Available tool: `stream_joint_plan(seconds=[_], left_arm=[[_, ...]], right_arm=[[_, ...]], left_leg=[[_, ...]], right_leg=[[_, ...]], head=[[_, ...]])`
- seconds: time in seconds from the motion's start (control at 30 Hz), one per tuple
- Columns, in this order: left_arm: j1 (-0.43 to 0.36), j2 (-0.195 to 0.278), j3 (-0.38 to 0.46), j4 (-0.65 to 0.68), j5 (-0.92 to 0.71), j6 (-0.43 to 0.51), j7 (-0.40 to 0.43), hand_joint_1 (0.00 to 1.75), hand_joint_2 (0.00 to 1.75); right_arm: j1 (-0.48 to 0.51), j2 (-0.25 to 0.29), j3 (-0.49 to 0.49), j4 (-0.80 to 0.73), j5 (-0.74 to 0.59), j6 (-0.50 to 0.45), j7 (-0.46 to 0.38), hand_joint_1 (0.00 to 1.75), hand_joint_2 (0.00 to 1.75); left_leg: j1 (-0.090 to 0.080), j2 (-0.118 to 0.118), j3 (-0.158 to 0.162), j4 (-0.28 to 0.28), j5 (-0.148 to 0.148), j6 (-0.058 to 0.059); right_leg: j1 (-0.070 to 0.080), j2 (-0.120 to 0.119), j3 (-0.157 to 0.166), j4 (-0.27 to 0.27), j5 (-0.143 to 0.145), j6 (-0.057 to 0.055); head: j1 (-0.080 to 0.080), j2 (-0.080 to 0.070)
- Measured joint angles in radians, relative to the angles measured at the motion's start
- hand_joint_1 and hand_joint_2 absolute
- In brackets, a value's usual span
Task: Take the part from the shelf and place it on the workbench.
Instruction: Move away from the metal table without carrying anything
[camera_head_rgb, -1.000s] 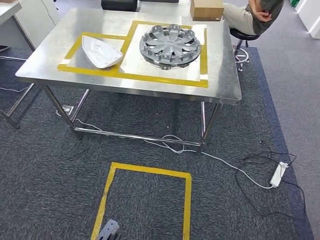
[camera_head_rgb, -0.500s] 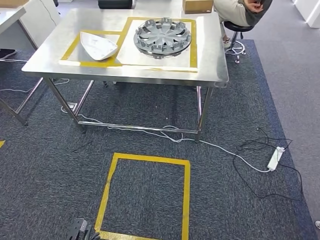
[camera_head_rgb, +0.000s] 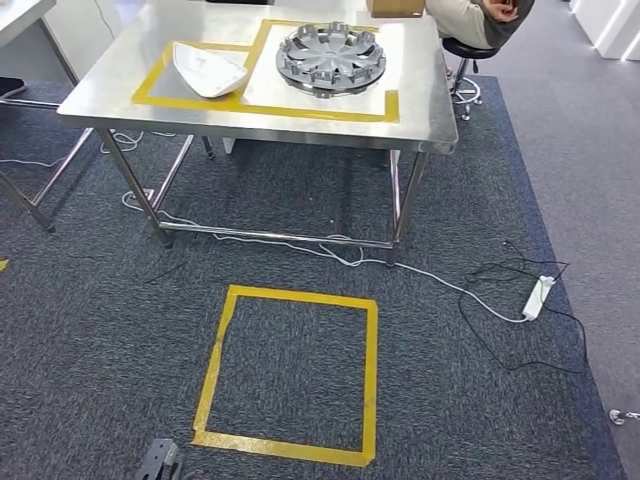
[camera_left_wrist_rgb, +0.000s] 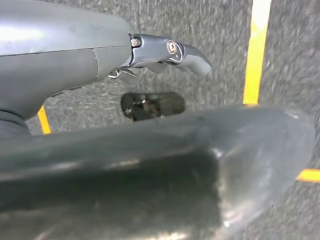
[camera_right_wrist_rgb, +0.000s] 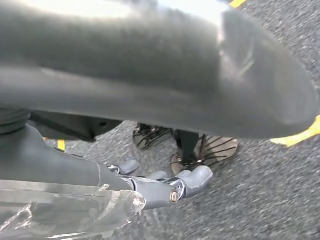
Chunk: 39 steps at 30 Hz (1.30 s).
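Observation:
The steel workbench (camera_head_rgb: 423, 100) stands ahead of me in the head view. On it, a white curved part (camera_head_rgb: 207, 70) lies inside the left yellow-taped rectangle. A grey wheel cover (camera_head_rgb: 330, 58) lies flat in the taped square to its right. My left hand (camera_left_wrist_rgb: 151, 50) hangs over the carpet with its fingers stretched out and nothing in it. My right hand (camera_right_wrist_rgb: 151, 187) also hangs above the carpet, fingers extended and holding nothing; clear film wraps its wrist.
A yellow taped square (camera_head_rgb: 302, 297) marks the dark carpet between me and the bench. A white power strip (camera_head_rgb: 534, 297) and loose cables lie at the right. A person (camera_head_rgb: 475, 18) sits on a stool behind the bench's far right corner, beside a cardboard box (camera_head_rgb: 394, 7).
The whole picture has shifted: the camera has moved, so the workbench now sits higher in view and the floor square shows in full. The parts on the bench have not moved.

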Motion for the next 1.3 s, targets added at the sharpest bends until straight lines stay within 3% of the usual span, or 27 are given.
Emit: stream_joint_plan(seconds=[0.07,0.1,0.13,0.2,0.27,0.3,0.37,0.43,0.5,0.53,0.57,0.6,0.63,0.67,0.73,0.8,0.87,0.9,0.97,1.03,1.1,1.13,1.17,1.23,1.3], left_arm=[[0.000,-0.004,0.000,0.000,-0.001,0.002,-0.001,0.00,0.00],[0.000,-0.005,0.000,0.000,0.000,0.001,-0.002,0.00,0.00],[0.000,-0.005,0.000,0.000,0.000,0.000,-0.002,0.00,0.00],[0.000,-0.006,0.000,0.000,0.000,-0.001,-0.001,0.00,0.00],[0.000,-0.006,0.000,0.000,-0.002,-0.002,0.007,0.00,0.00],[-0.001,-0.006,0.000,0.000,-0.003,-0.002,0.012,0.00,0.00],[-0.003,-0.007,-0.001,0.000,-0.004,-0.002,0.017,0.00,0.00],[-0.004,-0.008,-0.002,0.000,-0.002,0.002,0.013,0.00,0.00],[0.000,-0.008,-0.002,0.000,0.000,0.004,0.008,0.00,0.00],[0.003,-0.009,-0.002,0.000,0.000,0.003,0.008,0.00,0.00],[0.005,-0.009,-0.002,0.000,0.000,-0.001,0.005,0.00,0.00],[0.008,-0.010,-0.002,0.000,0.000,-0.005,0.001,0.00,0.00],[0.009,-0.010,-0.002,0.000,0.001,-0.009,-0.005,0.00,0.00],[0.009,-0.010,-0.002,0.000,0.001,-0.012,-0.011,0.00,0.00],[0.010,-0.010,-0.002,0.000,0.001,-0.013,-0.019,0.00,0.00],[0.009,-0.011,-0.003,0.000,0.000,-0.013,-0.022,0.00,0.00],[0.008,-0.014,-0.003,0.000,-0.002,-0.013,-0.023,0.00,0.00],[0.008,-0.014,-0.004,0.000,-0.003,-0.013,-0.023,0.00,0.00],[0.008,-0.014,-0.005,0.000,-0.006,-0.014,-0.023,0.00,0.00],[0.012,-0.014,-0.005,0.000,-0.010,-0.015,-0.023,0.00,0.00],[0.015,-0.014,-0.005,0.000,-0.013,-0.014,-0.023,0.00,0.00],[0.015,-0.014,-0.005,0.000,-0.015,-0.014,-0.025,0.00,0.00],[0.014,-0.014,-0.006,0.000,-0.016,-0.013,-0.029,0.00,0.00],[0.014,-0.014,-0.007,0.000,-0.020,-0.011,-0.040,0.00,0.00],[0.013,-0.014,-0.007,0.000,-0.023,-0.011,-0.050,0.00,0.00]], right_arm=[[-0.001,-0.002,0.002,0.000,0.003,-0.007,0.000,0.00,0.00],[0.000,-0.003,0.004,0.000,0.003,-0.008,-0.001,0.00,0.00],[0.000,-0.004,0.005,0.000,0.002,-0.007,-0.002,0.00,0.00],[-0.002,-0.007,0.007,0.000,-0.001,0.002,-0.007,0.00,0.00],[-0.009,-0.008,0.009,0.001,-0.003,0.010,-0.013,0.00,0.00],[-0.012,-0.009,0.010,0.002,-0.003,0.010,-0.015,0.00,0.00],[-0.011,-0.010,0.012,0.003,-0.003,-0.008,-0.019,0.00,0.00],[-0.009,-0.012,0.013,0.003,-0.003,-0.041,-0.028,0.00,0.00],[-0.011,-0.013,0.013,0.003,-0.005,-0.061,-0.041,0.00,0.00],[-0.013,-0.014,0.013,0.003,-0.006,-0.065,-0.048,0.00,0.00],[-0.013,-0.015,0.013,0.003,-0.008,-0.067,-0.053,0.00,0.00],[-0.012,-0.016,0.012,0.003,-0.010,-0.069,-0.057,0.00,0.00],[-0.010,-0.017,0.012,0.003,-0.012,-0.069,-0.061,0.00,0.00],[-0.009,-0.018,0.012,0.003,-0.014,-0.069,-0.064,0.00,0.00],[-0.009,-0.019,0.012,0.003,-0.017,-0.067,-0.069,0.00,0.00],[-0.012,-0.019,0.011,0.003,-0.018,-0.065,-0.071,0.00,0.00],[-0.008,-0.021,0.011,0.002,-0.021,-0.059,-0.073,0.00,0.00],[-0.004,-0.022,0.011,0.002,-0.024,-0.054,-0.074,0.00,0.00],[-0.002,-0.025,0.011,0.002,-0.027,-0.044,-0.076,0.00,0.00],[-0.007,-0.026,0.011,0.003,-0.029,-0.035,-0.076,0.00,0.00],[-0.009,-0.026,0.011,0.003,-0.035,-0.024,-0.076,0.00,0.00],[-0.008,-0.026,0.010,0.003,-0.038,-0.018,-0.074,0.00,0.00],[-0.006,-0.026,0.010,0.003,-0.042,-0.014,-0.073,0.00,0.00],[-0.006,-0.026,0.010,0.003,-0.045,-0.007,-0.068,0.00,0.00],[-0.009,-0.025,0.010,0.004,-0.046,0.000,-0.066,0.00,0.00]], left_leg=[[0.000,0.014,-0.014,0.000,0.012,0.001],[0.000,0.022,-0.020,0.001,0.017,0.000],[0.000,0.030,-0.024,0.001,0.021,-0.002],[-0.001,0.047,-0.026,0.001,0.026,-0.008],[-0.006,0.064,-0.026,0.004,0.028,-0.016],[-0.009,0.072,-0.027,0.005,0.029,-0.022],[-0.010,0.085,-0.030,0.007,0.030,-0.033],[-0.007,0.056,-0.043,0.034,0.004,-0.044],[-0.006,0.006,-0.093,0.143,-0.064,-0.049],[-0.006,-0.007,-0.128,0.217,-0.099,-0.049],[-0.006,-0.013,-0.158,0.279,-0.120,-0.048],[-0.006,-0.016,-0.175,0.310,-0.122,-0.045],[-0.006,-0.018,-0.173,0.303,-0.103,-0.043],[-0.006,-0.024,-0.153,0.259,-0.069,-0.039],[-0.003,-0.068,-0.088,0.124,0.001,-0.033],[0.001,-0.107,-0.052,0.041,0.023,-0.028],[0.002,-0.097,-0.053,0.031,0.021,-0.020],[0.003,-0.086,-0.054,0.030,0.024,-0.014],[0.006,-0.059,-0.055,0.028,0.029,-0.003],[0.003,-0.029,-0.056,0.028,0.030,0.000],[0.002,0.001,-0.056,0.028,0.029,0.000],[0.002,0.015,-0.056,0.029,0.029,-0.001],[0.002,0.027,-0.054,0.029,0.027,-0.003],[0.001,0.047,-0.049,0.029,0.023,-0.011],[-0.004,0.066,-0.045,0.030,0.018,-0.021]], right_leg=[[-0.003,-0.001,-0.033,0.121,-0.062,0.009],[-0.005,-0.002,-0.025,0.136,-0.069,0.011],[-0.006,-0.006,0.005,0.109,-0.059,0.011],[-0.006,-0.037,0.108,-0.030,-0.019,0.009],[-0.002,-0.070,0.179,-0.141,0.001,-0.003],[0.001,-0.076,0.187,-0.160,0.001,-0.011],[0.003,-0.056,0.177,-0.161,0.007,-0.029],[0.000,-0.037,0.170,-0.163,0.014,-0.044],[-0.001,-0.016,0.161,-0.165,0.023,-0.055],[-0.001,-0.003,0.155,-0.165,0.027,-0.058],[0.000,0.012,0.150,-0.164,0.030,-0.059],[0.001,0.027,0.146,-0.164,0.034,-0.059],[0.002,0.041,0.143,-0.164,0.037,-0.057],[0.002,0.055,0.142,-0.163,0.040,-0.055],[0.003,0.082,0.137,-0.158,0.044,-0.048],[0.005,0.106,0.124,-0.150,0.048,-0.040],[0.004,0.126,0.109,-0.148,0.055,-0.029],[0.004,0.120,0.103,-0.144,0.054,-0.023],[0.004,0.072,0.074,-0.089,0.017,-0.013],[0.000,0.017,0.017,0.040,-0.053,-0.001],[-0.006,-0.001,-0.025,0.143,-0.090,0.008],[-0.009,-0.005,-0.019,0.142,-0.082,0.011],[-0.011,-0.011,0.009,0.099,-0.058,0.012],[-0.010,-0.045,0.094,-0.044,-0.003,0.012],[-0.006,-0.068,0.139,-0.127,0.016,-0.002]], head=[[0.001,0.000],[0.001,0.000],[0.001,0.000],[0.002,0.000],[0.001,0.000],[0.001,0.000],[-0.001,0.000],[-0.003,0.000],[-0.006,0.000],[-0.006,0.000],[-0.006,0.000],[-0.007,0.000],[-0.007,0.000],[-0.007,0.000],[-0.007,0.000],[-0.007,0.000],[-0.007,0.000],[-0.006,0.000],[0.002,0.000],[0.009,0.000],[0.009,0.000],[0.009,0.000],[0.009,0.000],[0.010,0.000],[0.009,0.000]])
